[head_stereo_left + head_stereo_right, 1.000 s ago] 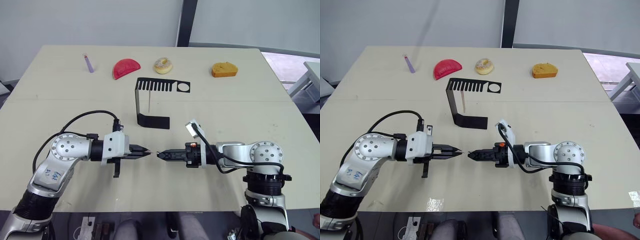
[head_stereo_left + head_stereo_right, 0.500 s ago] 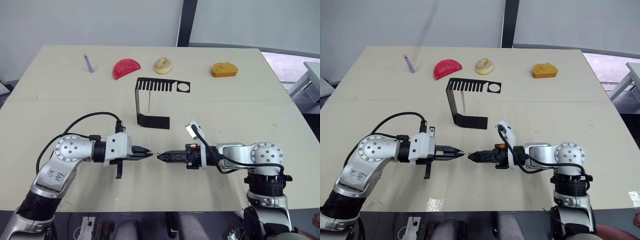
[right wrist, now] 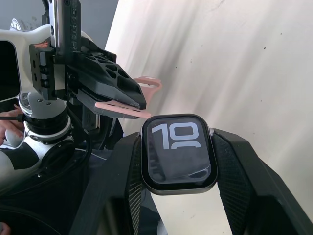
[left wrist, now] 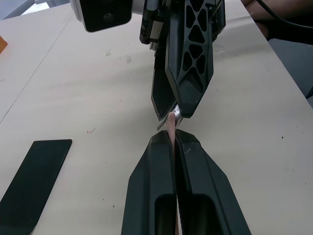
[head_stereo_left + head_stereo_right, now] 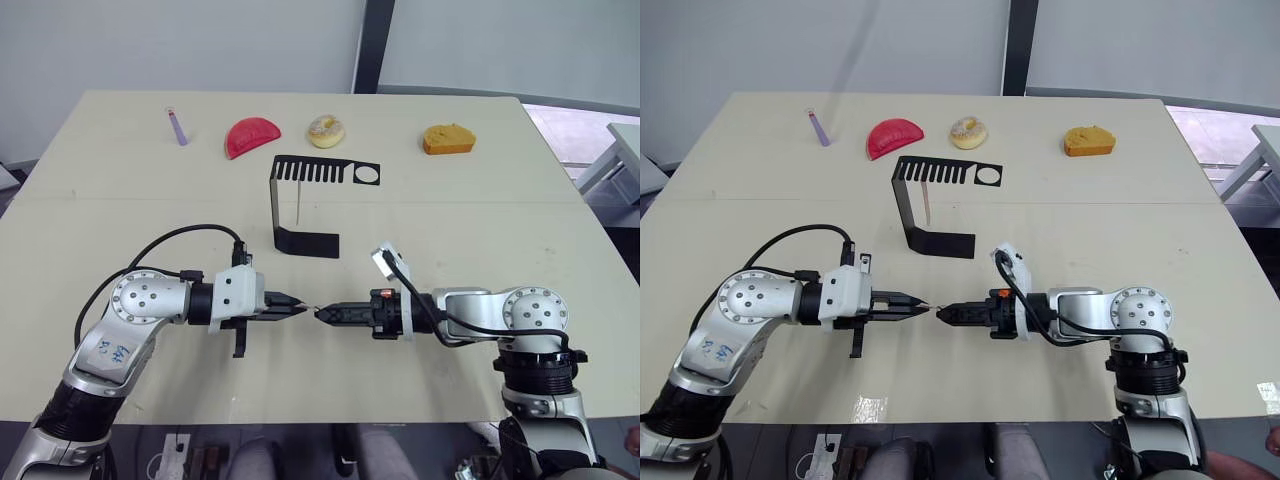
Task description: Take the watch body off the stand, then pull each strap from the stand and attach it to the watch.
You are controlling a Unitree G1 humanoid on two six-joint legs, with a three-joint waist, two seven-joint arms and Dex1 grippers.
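Note:
At the table's front middle my two grippers meet tip to tip. The left gripper (image 5: pixel 298 307) is shut on a pale pink strap (image 4: pixel 170 125), whose end pokes out toward the right gripper (image 5: pixel 320 313). That gripper is shut on the watch body (image 3: pixel 178 152), a dark screen with light digits held between its fingers. In the right wrist view the strap's end (image 3: pixel 122 107) lies at the watch's upper edge. Behind them the black stand (image 5: pixel 305 242) rests on the table, with another strap (image 5: pixel 927 205) hanging from its comb slots.
Along the far side of the table lie a purple stick (image 5: pixel 178 127), a red wedge (image 5: pixel 252 137), a doughnut (image 5: pixel 326 131) and an orange piece (image 5: pixel 448 139). The table's front edge (image 5: pixel 330 418) runs just below both arms.
The left gripper has moved a little to the right with the strap, closing the small gap to the right gripper's tips. The right gripper holds its place.

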